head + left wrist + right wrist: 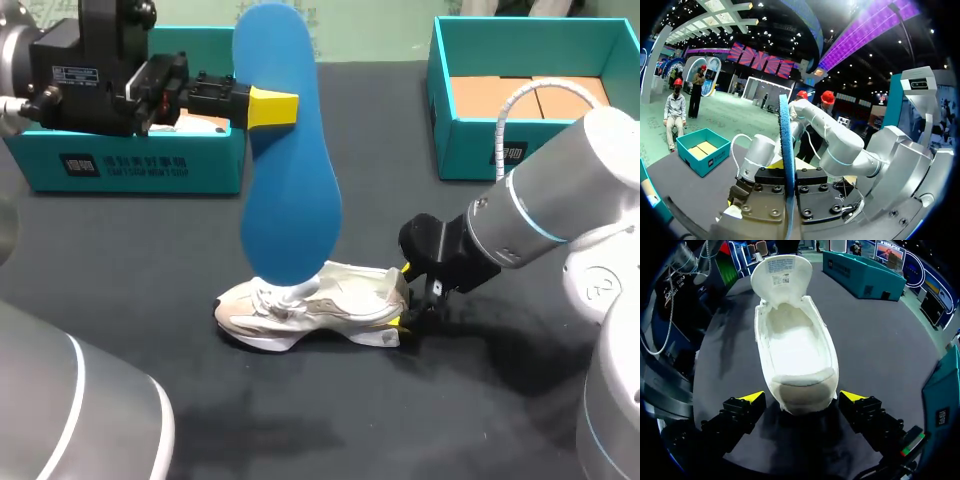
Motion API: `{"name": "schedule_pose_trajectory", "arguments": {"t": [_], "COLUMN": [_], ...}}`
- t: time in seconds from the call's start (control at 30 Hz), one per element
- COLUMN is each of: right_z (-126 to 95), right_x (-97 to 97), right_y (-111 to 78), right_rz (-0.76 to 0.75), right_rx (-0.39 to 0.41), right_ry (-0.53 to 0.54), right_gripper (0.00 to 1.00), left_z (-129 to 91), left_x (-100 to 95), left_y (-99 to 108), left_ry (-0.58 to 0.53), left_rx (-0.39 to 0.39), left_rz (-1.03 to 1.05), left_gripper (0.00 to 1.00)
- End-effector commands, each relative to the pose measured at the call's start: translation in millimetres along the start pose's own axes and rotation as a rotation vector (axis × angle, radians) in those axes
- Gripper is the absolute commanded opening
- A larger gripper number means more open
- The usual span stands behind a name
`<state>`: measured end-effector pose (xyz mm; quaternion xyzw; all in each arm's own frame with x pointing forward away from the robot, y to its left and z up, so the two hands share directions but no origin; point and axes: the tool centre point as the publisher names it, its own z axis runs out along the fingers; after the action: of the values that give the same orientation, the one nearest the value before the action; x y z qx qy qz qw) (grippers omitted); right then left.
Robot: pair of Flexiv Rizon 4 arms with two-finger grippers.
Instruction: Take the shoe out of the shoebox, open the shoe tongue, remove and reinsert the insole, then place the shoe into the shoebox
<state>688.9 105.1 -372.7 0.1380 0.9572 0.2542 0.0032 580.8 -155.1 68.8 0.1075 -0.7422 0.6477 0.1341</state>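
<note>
A white shoe (310, 305) lies on the dark table, toe to the left, its tongue (781, 272) folded forward and the inside bare. My right gripper (402, 297) is open, its yellow tips to either side of the heel (801, 390) with small gaps. My left gripper (272, 108) is high above the table, shut on the blue insole (285, 150), which hangs upright with its lower end over the shoe's laces. In the left wrist view the insole (786, 150) shows edge-on between the fingers (765, 192).
A teal shoebox (130, 165) stands at the back left under my left arm. A second teal box (530, 100) with cardboard inside stands at the back right. Dark tabletop lies in front of the shoe.
</note>
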Motion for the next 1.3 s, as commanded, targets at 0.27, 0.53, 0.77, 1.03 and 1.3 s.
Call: {"name": "schedule_pose_trajectory", "arguments": {"t": [0.27, 0.53, 0.77, 1.03, 1.3], "right_z": [-12.0, -14.7, -11.2, -10.2, -15.8], "right_x": [0.0, 4.1, 10.0, 10.2, 7.9], "right_y": [27.7, 29.8, 29.7, 26.5, 27.7], "right_rz": [0.052, 0.055, 0.043, 0.046, 0.062], "right_rx": [0.640, 0.792, 0.852, 0.842, 0.803], "right_ry": [0.008, -0.022, -0.032, -0.026, -0.032], "right_gripper": [1.00, 1.00, 1.00, 1.00, 1.00], "left_z": [1.1, 1.1, 1.1, 1.1, 1.1], "left_x": [-0.5, -0.5, -0.5, -0.5, -0.5], "left_y": [0.2, 0.2, 0.2, 0.2, 0.2], "left_ry": [0.001, 0.001, 0.001, 0.001, 0.001], "left_rx": [0.000, 0.000, 0.000, 0.000, 0.000], "left_rz": [0.000, 0.000, 0.000, 0.000, 0.000], "left_gripper": [0.00, 0.00, 0.00, 0.00, 0.00]}}
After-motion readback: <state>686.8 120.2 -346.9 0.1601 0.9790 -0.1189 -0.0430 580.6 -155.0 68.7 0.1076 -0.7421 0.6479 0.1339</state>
